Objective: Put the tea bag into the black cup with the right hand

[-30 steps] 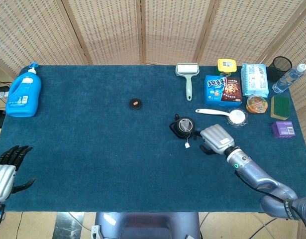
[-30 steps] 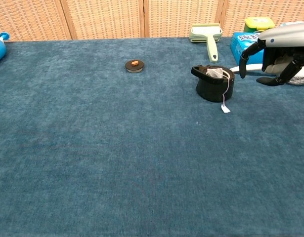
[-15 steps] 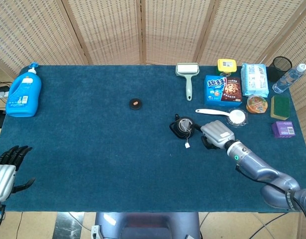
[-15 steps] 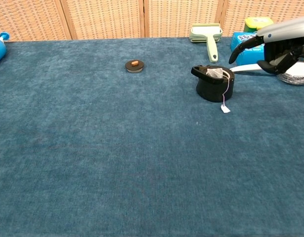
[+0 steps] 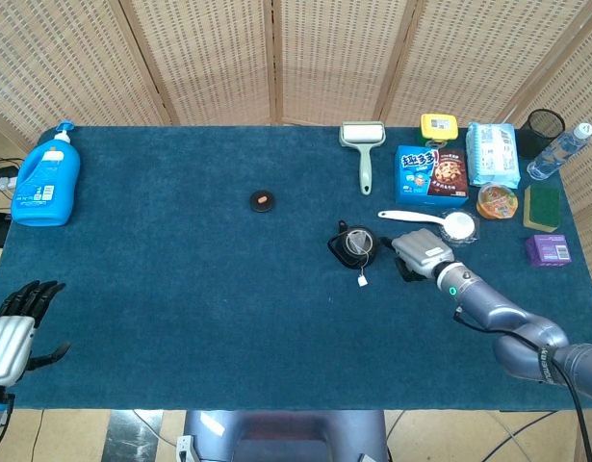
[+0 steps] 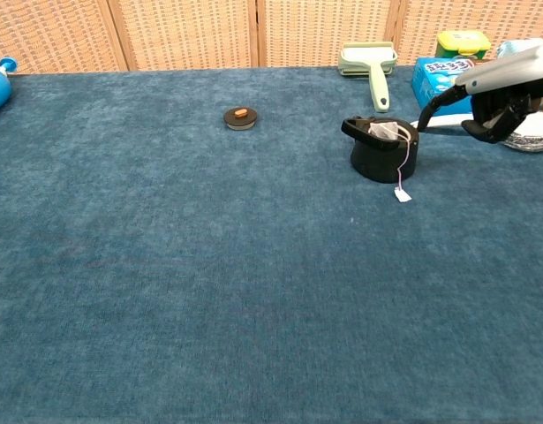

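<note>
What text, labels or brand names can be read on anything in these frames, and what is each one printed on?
Blue cookie box: large white characters along the top, too blurred to read.
Blue detergent bottle: a label with print, too small to read.
Pale blue wipes pack: print, illegible.
Purple box: a light label, illegible.
Yellow tin: a white label, illegible.
Tea bag tag: no text that can be made out.

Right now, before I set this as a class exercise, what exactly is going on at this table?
The tea bag already sits inside the black cup, its string and tag hanging over the side onto the blue cloth. The right hand hovers just beside the cup, holding nothing, fingers loosely apart. The left hand rests idle at the table's near left edge.
</note>
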### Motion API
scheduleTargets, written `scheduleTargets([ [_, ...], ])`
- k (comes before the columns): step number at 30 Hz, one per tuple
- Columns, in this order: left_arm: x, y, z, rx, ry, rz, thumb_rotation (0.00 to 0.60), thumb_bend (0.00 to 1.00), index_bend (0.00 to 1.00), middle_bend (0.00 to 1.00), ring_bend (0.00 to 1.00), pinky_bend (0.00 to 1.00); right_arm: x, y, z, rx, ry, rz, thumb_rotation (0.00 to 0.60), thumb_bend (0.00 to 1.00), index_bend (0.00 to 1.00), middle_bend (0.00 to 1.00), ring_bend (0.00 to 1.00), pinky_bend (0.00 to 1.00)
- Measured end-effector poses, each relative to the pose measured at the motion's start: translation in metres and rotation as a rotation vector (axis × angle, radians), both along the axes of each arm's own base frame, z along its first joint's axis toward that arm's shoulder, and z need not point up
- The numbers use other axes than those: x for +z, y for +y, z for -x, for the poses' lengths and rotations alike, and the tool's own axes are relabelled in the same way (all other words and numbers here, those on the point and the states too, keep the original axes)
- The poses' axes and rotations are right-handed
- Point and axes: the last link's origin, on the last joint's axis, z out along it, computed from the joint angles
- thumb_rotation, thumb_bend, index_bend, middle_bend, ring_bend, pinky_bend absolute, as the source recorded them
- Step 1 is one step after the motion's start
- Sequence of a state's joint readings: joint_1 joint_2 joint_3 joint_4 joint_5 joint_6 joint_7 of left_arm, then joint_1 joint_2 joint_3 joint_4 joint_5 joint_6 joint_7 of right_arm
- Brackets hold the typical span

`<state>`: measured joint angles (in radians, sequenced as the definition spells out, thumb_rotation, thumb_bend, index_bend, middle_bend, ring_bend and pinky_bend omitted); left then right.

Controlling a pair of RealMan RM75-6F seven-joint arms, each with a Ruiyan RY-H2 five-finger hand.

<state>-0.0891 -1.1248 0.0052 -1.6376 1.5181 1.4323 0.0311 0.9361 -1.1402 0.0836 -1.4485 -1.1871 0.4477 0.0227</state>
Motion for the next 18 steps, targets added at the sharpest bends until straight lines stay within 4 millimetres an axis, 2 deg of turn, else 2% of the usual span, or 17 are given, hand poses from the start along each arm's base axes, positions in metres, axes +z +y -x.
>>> scheduleTargets([
  [18,0.0,0.0,0.007,0.016,-0.002,-0.001,0.6,0.25,0.13,0.12,0.07,0.11,-0.018,-0.008,-0.003,0.001,0.054,-0.012,0.6,0.81,0.16,1.0,1.0,1.0],
])
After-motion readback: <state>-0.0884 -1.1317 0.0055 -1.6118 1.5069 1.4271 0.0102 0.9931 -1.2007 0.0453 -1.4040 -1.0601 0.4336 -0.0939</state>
